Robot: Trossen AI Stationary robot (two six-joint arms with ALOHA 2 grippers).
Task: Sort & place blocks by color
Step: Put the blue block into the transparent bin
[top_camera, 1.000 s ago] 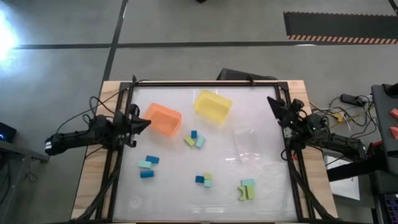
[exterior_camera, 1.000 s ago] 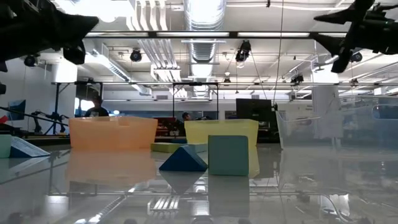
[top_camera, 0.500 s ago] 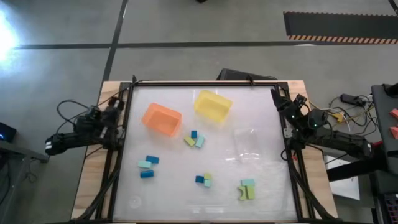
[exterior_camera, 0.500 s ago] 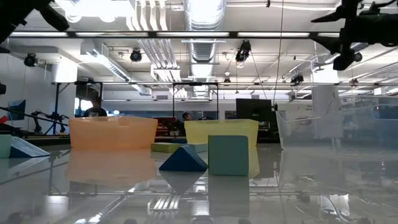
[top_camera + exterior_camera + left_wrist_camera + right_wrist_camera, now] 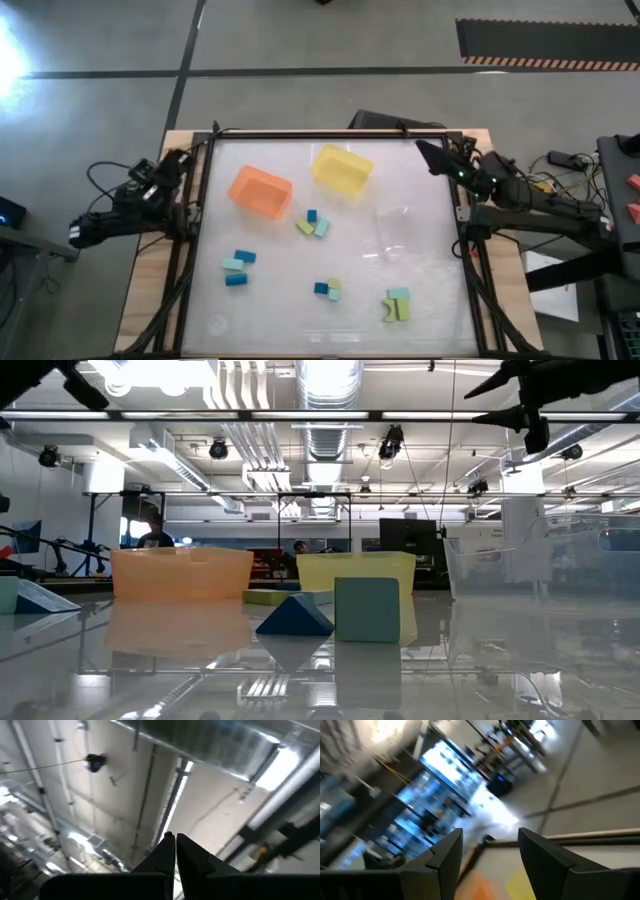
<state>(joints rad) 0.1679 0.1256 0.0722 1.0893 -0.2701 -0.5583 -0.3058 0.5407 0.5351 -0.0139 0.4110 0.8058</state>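
Since a second ago: left gripper (image 5: 178, 160) pulled back off the orange bin (image 5: 260, 191) to the table's left edge; right gripper (image 5: 428, 154) swung inward over the far right corner. Blocks (image 5: 313, 225) unmoved.

Left gripper: fingers (image 5: 167, 851) pressed together, holding nothing, pointed up at ceiling in left wrist view. Barely seen in high view among cables; cut off at top left corner in low view.

Right gripper: jaws apart, empty, gap clear in right wrist view; orange and yellow bin (image 5: 341, 169) blurred below it. In low view only a dark silhouette at top right.

Blocks in four clusters on the table (image 5: 280, 300): centre near the bins, left (image 5: 237, 267), front middle (image 5: 327, 289), front right (image 5: 396, 305). Shapes too small to tell from above. Low view shows a blue wedge (image 5: 294, 616) and teal cube (image 5: 367, 610) clearly, and another blue wedge beside a teal block at the left edge; yellow-green one (image 5: 272, 596) behind partly hidden. Clear bin (image 5: 396, 232) faint, hard to outline.
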